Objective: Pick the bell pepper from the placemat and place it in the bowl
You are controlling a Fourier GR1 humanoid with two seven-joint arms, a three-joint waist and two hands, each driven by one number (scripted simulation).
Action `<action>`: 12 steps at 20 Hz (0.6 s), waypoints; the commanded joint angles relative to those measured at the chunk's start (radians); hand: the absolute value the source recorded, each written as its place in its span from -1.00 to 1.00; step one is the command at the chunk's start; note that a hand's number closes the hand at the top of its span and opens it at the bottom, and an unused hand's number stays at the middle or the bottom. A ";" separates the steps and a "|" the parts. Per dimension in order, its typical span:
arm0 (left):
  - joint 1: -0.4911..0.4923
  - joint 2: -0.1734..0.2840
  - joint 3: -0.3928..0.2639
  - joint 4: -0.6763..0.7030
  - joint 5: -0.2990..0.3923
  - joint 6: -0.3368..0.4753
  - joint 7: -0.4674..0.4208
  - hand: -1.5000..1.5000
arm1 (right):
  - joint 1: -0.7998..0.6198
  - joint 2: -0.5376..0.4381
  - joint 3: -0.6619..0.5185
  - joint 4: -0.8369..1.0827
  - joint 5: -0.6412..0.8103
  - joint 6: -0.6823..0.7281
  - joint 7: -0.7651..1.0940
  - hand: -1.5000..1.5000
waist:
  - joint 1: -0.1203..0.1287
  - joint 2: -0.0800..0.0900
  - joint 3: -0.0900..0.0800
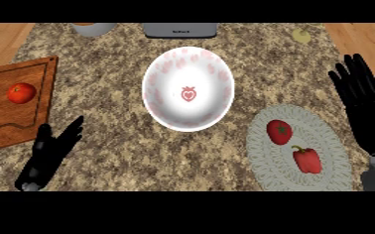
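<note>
Clearly, nothing is held yet: the bell pepper [307,159] is seen lying on the round grey placemat [265,173] at the lower right, just beside a rounder red tomato [279,131] that sits on the mat's upper part. The pepper's long axis appears to run roughly up and down the view, stem end away from the robot, though this is hard to confirm. The right hand [356,91] is shown at the right edge with straight fingers raised, empty, so the pepper lies below and slightly left of it. The left hand [50,151] is likewise spread and empty, well apart at the lower left. The white bowl [167,115] is placed centrally, left of the mat. The right hand is judged better placed for the pick.
</note>
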 commanded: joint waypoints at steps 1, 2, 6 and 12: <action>-0.039 -0.022 0.029 -0.085 0.007 -0.015 -0.009 0.00 | 0.069 -0.023 -0.053 -0.029 0.002 0.054 -0.068 1.00 | 0.007 0.017 0.015; -0.054 -0.025 0.025 -0.102 0.004 -0.039 -0.064 0.00 | 0.127 -0.001 -0.039 -0.069 0.026 0.043 -0.118 1.00 | -0.003 0.015 0.015; -0.188 -0.142 -0.003 -0.226 -0.062 0.035 -0.204 0.00 | 0.189 -0.019 -0.126 -0.063 0.021 0.106 -0.287 1.00 | -0.056 0.003 0.018; -0.229 -0.253 -0.095 -0.224 -0.108 0.034 -0.176 0.00 | 0.302 0.051 -0.083 0.202 0.222 0.096 -0.612 -1.00 | -0.002 0.021 0.017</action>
